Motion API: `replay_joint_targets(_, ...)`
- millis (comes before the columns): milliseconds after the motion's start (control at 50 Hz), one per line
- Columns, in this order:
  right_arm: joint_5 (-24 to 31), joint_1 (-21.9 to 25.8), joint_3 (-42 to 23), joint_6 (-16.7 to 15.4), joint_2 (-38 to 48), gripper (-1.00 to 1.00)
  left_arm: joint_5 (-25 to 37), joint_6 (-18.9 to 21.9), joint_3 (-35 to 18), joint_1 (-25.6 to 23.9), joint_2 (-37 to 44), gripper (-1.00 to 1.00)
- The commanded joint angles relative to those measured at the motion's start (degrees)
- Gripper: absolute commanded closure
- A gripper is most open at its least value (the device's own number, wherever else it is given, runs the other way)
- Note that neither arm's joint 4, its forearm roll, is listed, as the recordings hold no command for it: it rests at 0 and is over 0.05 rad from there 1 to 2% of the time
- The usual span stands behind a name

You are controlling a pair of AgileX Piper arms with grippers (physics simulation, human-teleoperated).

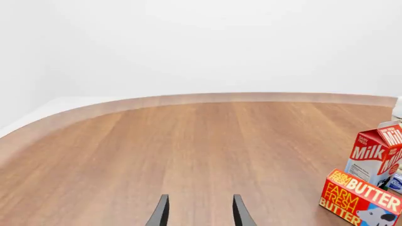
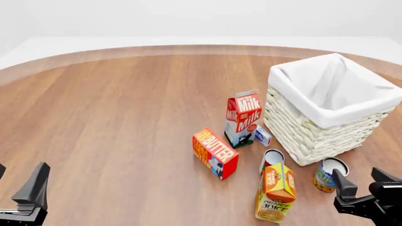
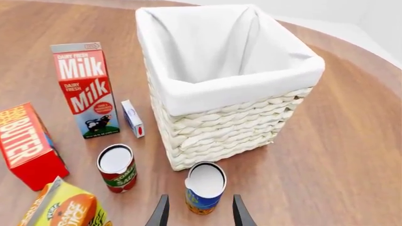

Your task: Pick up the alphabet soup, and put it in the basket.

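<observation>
The soup can (image 3: 205,187) stands upright just in front of the basket (image 3: 226,89), and the right claw (image 3: 197,213), prongs apart and empty, hangs just short of it. Closing off-centre could tip the can or knock the red-labelled can (image 3: 116,167) nearby. The left wrist view shows the left claw (image 1: 198,212), prongs apart, over bare surface (image 1: 188,150), with the milk carton and butter box at the right edge.
</observation>
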Motion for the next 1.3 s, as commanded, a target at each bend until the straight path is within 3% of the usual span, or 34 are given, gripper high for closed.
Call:
replay_joint_targets(20,-4.1,-0.3,0.2,-0.6,4.4,-1.00,0.0,0.0,0.0,0.0,0.0,-1.00)
replay_joint_targets(1300,-28.3,-2.6,0.2,-1.2,33.3,-1.00,0.0,0.0,0.0,0.0,0.0,-1.00)
